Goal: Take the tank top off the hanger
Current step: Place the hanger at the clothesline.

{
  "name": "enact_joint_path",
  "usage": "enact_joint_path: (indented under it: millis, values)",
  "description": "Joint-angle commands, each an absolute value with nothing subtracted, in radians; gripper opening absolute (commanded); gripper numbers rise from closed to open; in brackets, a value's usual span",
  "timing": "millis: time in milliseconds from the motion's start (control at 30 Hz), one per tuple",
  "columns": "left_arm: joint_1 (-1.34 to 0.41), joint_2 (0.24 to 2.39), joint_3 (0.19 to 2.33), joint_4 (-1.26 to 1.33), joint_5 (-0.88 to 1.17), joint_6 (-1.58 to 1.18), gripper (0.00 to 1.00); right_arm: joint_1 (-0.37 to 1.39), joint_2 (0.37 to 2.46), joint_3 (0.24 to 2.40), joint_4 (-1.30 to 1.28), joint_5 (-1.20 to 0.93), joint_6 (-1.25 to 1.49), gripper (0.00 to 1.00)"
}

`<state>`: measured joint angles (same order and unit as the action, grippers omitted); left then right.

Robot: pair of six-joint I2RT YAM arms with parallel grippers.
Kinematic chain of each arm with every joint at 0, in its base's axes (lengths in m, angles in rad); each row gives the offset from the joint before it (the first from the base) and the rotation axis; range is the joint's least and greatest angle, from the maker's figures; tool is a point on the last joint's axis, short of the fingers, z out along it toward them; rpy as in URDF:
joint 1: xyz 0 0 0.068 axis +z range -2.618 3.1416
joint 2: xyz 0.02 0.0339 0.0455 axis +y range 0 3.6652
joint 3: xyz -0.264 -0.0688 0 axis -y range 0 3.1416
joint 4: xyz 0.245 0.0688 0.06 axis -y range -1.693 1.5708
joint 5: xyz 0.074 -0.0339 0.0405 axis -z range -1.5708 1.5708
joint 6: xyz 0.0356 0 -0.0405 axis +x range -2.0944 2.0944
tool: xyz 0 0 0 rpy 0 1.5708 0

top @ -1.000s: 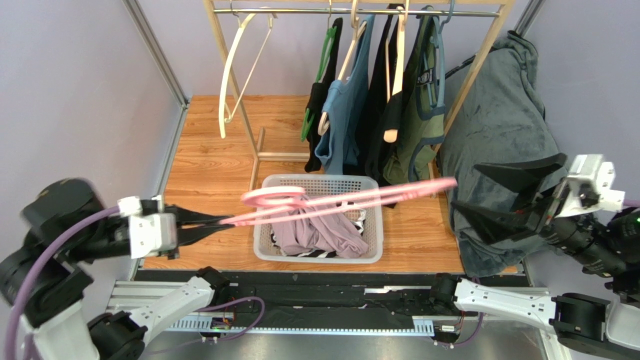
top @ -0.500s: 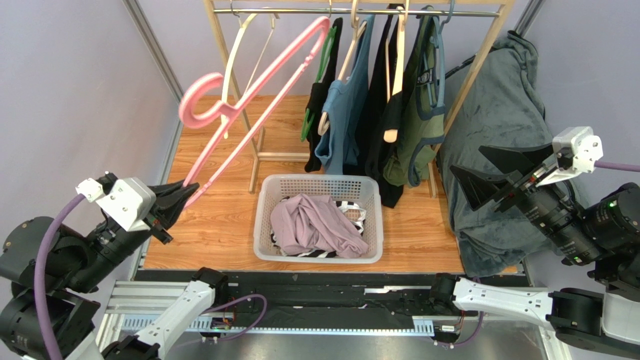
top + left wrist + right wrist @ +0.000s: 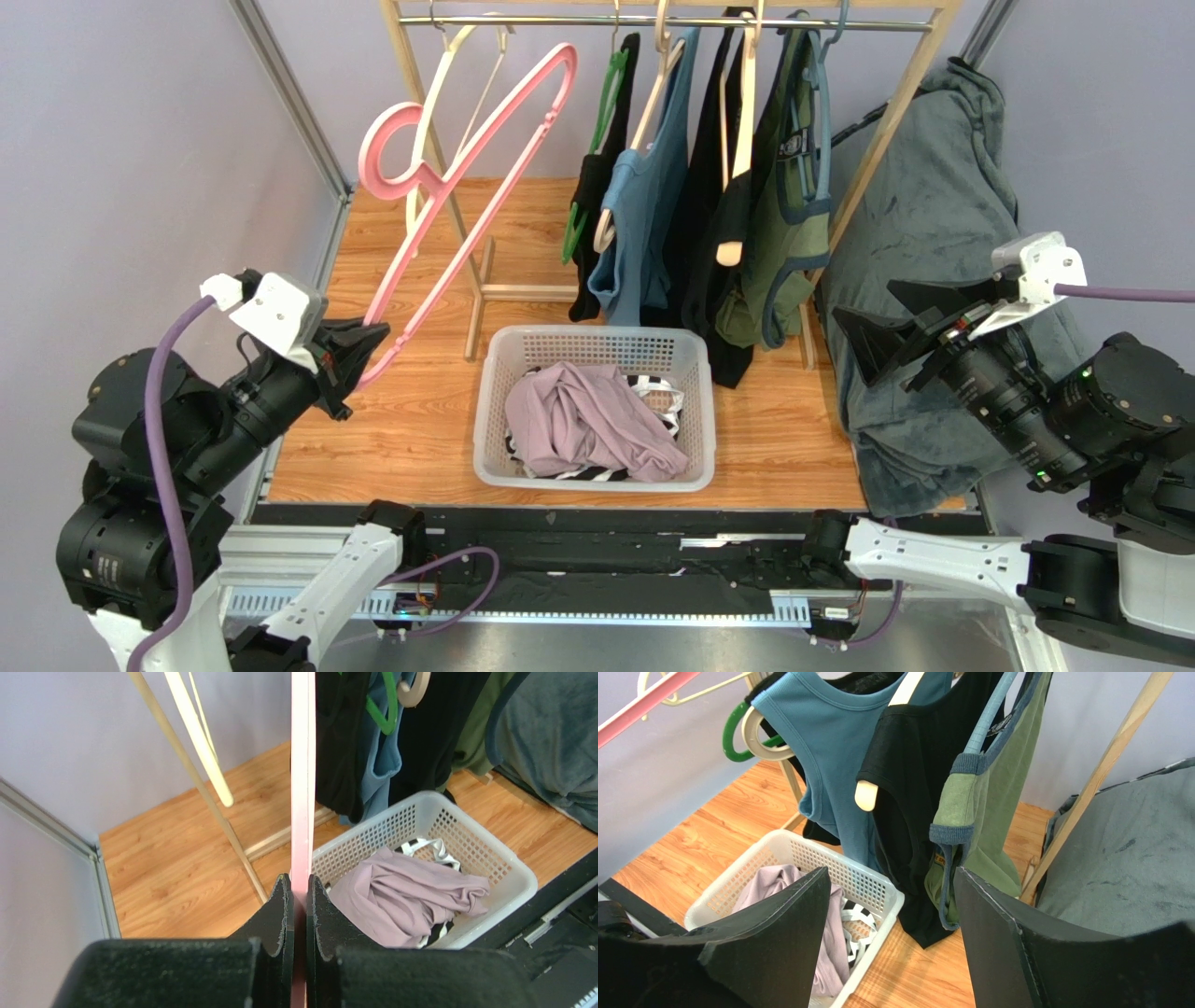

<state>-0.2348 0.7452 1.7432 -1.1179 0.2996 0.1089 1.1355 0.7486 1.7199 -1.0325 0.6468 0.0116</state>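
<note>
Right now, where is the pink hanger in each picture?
Top external: the pink hanger is at the upper left, slanting from the left gripper up toward the clothes rail.
Left wrist: a thin pink strip runs straight up the middle from the shut jaws.
Right wrist: only a bit shows, crossing the top left corner.
Shared landmark: the white basket.

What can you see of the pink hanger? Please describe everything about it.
The pink hanger is bare, with no garment on it. It looks like smooth plastic, with a rounded hook and a thin triangular frame. The left gripper is shut on one end and holds it tilted upward toward the rack, left of the basket. Nothing else clearly touches it.
</note>
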Motion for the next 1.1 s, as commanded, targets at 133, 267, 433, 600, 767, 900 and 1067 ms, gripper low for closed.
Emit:
enact_joint_path:
  millis: [133,267,433,600,767,900,1067]
  values:
    - [-0.225,0.977,1.877,-1.264,0.267,0.095,0.0,1.132,0.788,1.727,-1.032,0.689,0.023,0.7]
    - [-0.225,1.139,2.047,-1.347,0.259,0.12,0.0,1.134,0.805,1.724,-1.037,0.68,0.031,0.7]
    - [-0.225,1.313,2.326,-1.425,0.196,0.155,0.0,1.132,0.818,1.717,-1.04,0.664,0.048,0.7]
    - [-0.229,1.428,2.514,-1.482,0.169,0.161,0.0,1.131,0.825,1.7,-1.04,0.658,0.054,0.7]
    - [-0.271,1.436,2.502,-1.439,0.091,0.16,0.0,1.132,0.822,1.686,-1.037,0.658,0.063,0.7]
    - [-0.331,1.442,2.49,-1.434,0.026,0.158,0.0,1.132,0.821,1.675,-1.029,0.655,0.061,0.7]
    - [-0.371,1.485,2.488,-1.469,0.005,0.118,0.0,1.132,0.819,1.66,-1.023,0.654,0.064,0.7]
